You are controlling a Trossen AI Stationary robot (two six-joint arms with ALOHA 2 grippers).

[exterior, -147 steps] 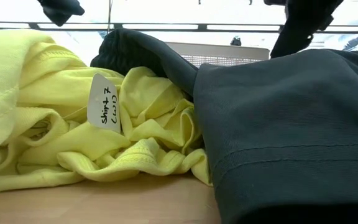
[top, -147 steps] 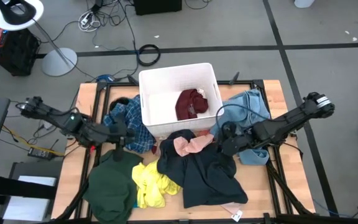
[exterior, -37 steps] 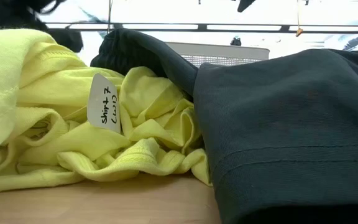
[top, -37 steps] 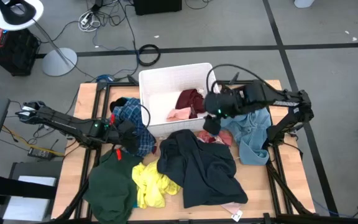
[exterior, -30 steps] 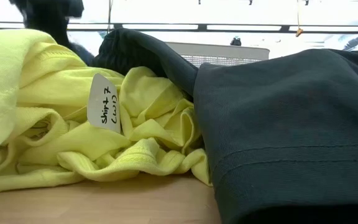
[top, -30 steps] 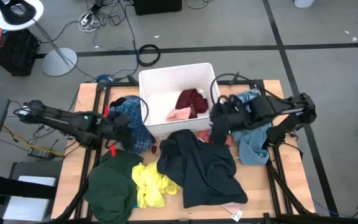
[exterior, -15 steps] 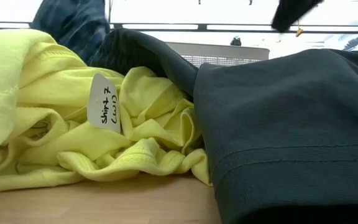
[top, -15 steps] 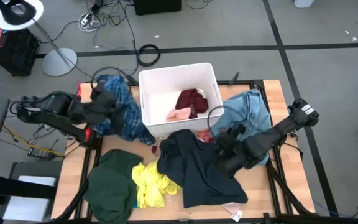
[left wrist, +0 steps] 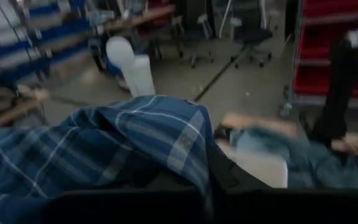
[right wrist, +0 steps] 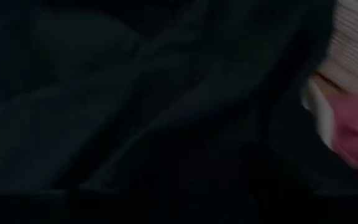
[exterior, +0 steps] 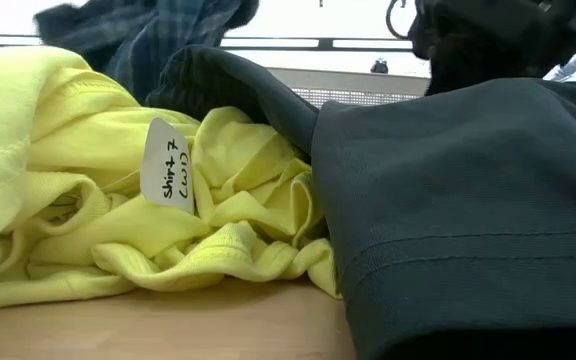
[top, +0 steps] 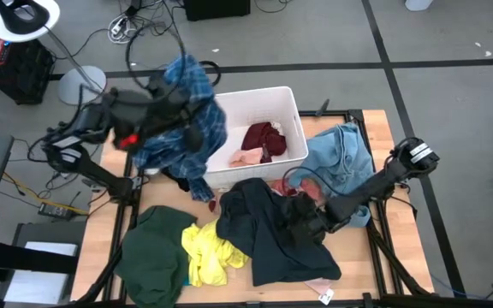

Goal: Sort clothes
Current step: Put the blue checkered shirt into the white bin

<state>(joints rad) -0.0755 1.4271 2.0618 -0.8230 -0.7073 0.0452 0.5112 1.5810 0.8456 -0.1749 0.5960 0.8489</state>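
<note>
Nearest to you at 6 o'clock lie the yellow shirt (top: 204, 253), the dark green garment (top: 154, 257) and the dark navy garment (top: 274, 231). The right gripper (top: 300, 224) sits low on the navy cloth; you cannot tell how its fingers stand. At 12 o'clock the white bin (top: 215, 145) holds a maroon garment (top: 264, 137) and a pink one (top: 248, 156). The left gripper (top: 163, 96), pressed together, pinches the blue plaid shirt (top: 185, 128), hanging at 10 o'clock over the bin's edge. Only the low view shows you the paper tag (exterior: 166, 165) on the yellow shirt.
</note>
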